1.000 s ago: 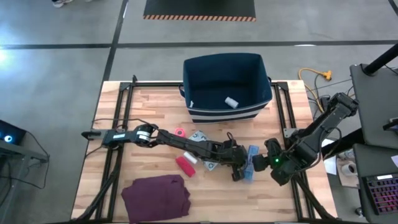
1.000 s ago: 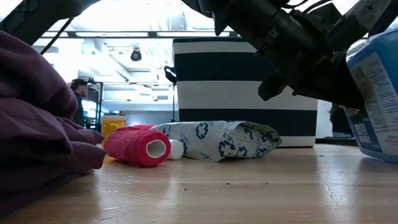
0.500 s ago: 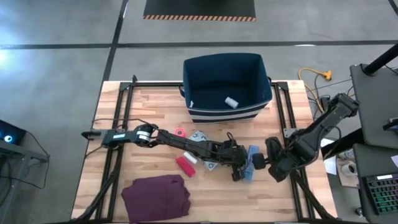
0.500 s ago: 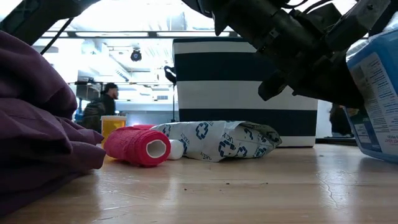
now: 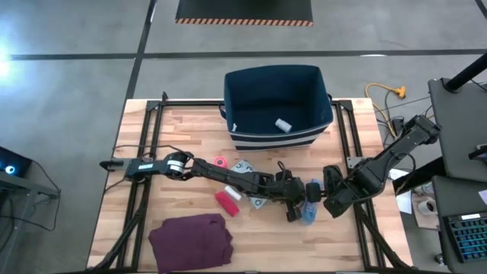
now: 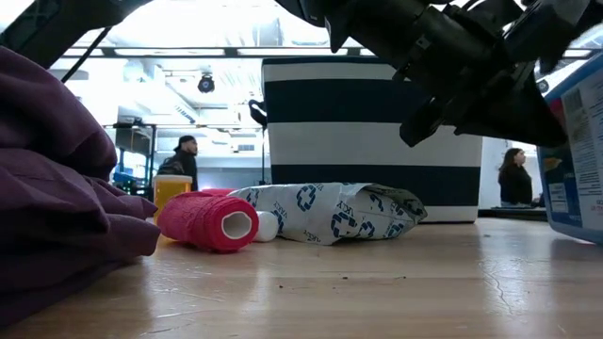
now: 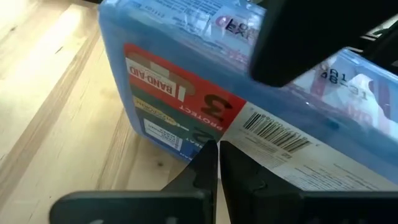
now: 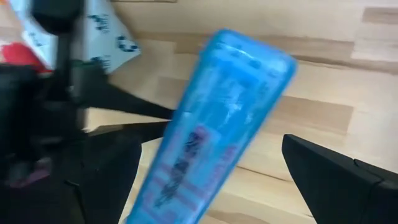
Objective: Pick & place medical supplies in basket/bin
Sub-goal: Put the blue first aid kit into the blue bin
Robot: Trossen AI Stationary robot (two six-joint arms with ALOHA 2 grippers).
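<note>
Upright on edge — blue first-aid pouch (image 5: 308,210) between both claws.

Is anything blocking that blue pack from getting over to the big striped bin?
Nothing stands on the bare wood between the blue first-aid pouch and the bin. Only the left gripper beside it and the right gripper crowd it.

Bin (image 5: 278,106) behind packet (image 5: 249,169), pouch (image 5: 308,209) right, cloth (image 5: 190,238) front-left
</note>
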